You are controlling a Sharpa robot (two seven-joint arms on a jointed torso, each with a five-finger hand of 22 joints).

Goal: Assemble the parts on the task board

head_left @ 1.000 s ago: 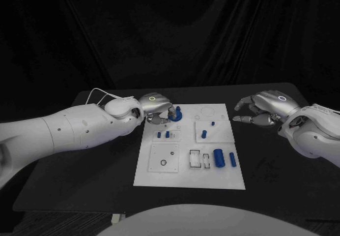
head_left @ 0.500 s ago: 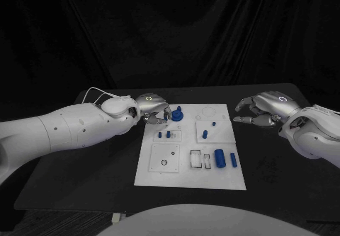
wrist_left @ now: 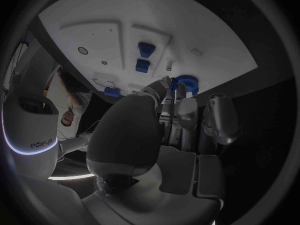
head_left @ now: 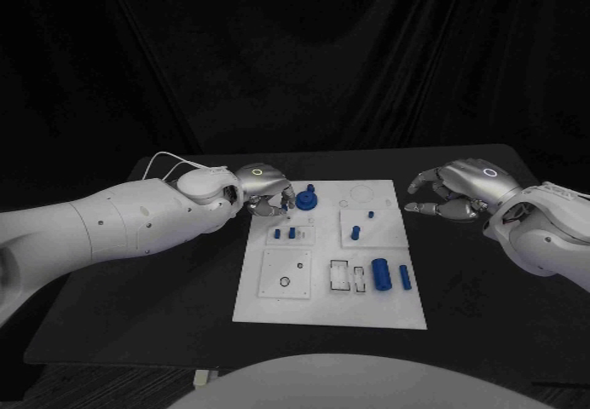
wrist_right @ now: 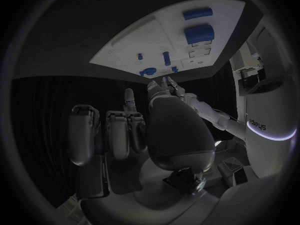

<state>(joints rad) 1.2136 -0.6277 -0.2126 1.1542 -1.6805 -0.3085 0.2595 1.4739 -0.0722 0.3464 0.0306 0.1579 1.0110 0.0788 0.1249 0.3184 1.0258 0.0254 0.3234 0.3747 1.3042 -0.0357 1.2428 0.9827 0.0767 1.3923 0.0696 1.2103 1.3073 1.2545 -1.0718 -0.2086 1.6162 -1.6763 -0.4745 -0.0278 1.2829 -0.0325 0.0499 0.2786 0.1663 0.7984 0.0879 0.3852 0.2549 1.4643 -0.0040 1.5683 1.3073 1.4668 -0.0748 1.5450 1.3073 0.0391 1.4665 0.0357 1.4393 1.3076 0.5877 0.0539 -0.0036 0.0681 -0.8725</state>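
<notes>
While I log largest first: desk [head_left: 147, 290]; board [head_left: 330, 308] mid-desk; left hand [head_left: 263, 189] at its far left corner, fingers around small blue peg, seating underway I judge, release next; right hand [head_left: 458, 189] beside board, fingers apart, empty.

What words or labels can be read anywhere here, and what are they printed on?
A short brand word stands on the robot's white body in the left wrist view, too distorted to read surely.
The same word appears mirrored on the white body in the right wrist view, also not surely readable.
The task board bears outlines and holes, but no lettering that can be read.
</notes>
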